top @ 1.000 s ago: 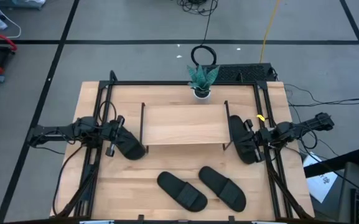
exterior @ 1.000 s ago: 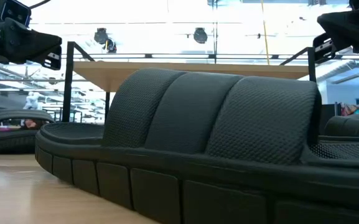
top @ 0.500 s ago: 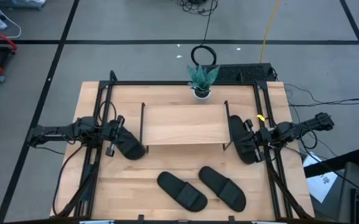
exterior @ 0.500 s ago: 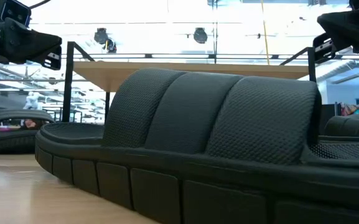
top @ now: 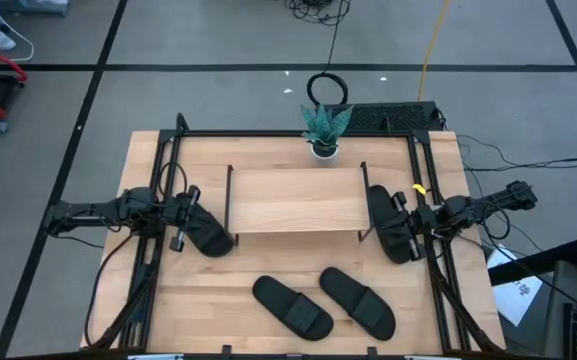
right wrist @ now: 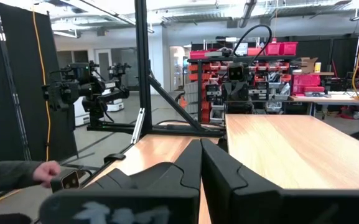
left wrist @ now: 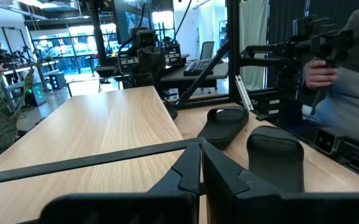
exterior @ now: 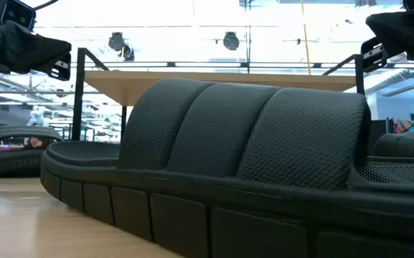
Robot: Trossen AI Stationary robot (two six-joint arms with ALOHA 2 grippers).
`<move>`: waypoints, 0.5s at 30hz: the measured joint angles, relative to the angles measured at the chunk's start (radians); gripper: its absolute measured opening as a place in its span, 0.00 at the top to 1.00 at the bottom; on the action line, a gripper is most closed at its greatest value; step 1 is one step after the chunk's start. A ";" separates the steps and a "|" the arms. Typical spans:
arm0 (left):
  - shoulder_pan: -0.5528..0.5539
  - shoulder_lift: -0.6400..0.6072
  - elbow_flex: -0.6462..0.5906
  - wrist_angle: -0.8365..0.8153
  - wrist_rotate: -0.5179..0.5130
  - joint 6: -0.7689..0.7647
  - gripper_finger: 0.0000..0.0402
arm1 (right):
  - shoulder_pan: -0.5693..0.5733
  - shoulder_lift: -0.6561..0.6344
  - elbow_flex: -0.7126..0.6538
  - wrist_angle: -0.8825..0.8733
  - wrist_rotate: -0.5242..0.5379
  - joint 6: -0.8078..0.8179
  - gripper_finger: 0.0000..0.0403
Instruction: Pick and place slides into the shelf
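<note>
No readable text in any view

No lettering, brand mark, number or sign can be made out anywhere; whatever is printed on the red bins on the far racks ahead of the right gripper is too small to read.
</note>
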 joint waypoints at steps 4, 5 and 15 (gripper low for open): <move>0.000 0.000 0.000 0.000 0.000 0.000 0.95 | 0.000 0.000 0.000 0.000 0.000 0.000 1.00; 0.000 0.000 0.000 0.000 0.000 0.000 0.95 | 0.000 0.000 0.000 0.000 0.000 0.000 1.00; 0.000 0.000 0.000 0.000 0.000 0.000 0.95 | 0.000 0.000 0.000 0.008 0.000 0.000 1.00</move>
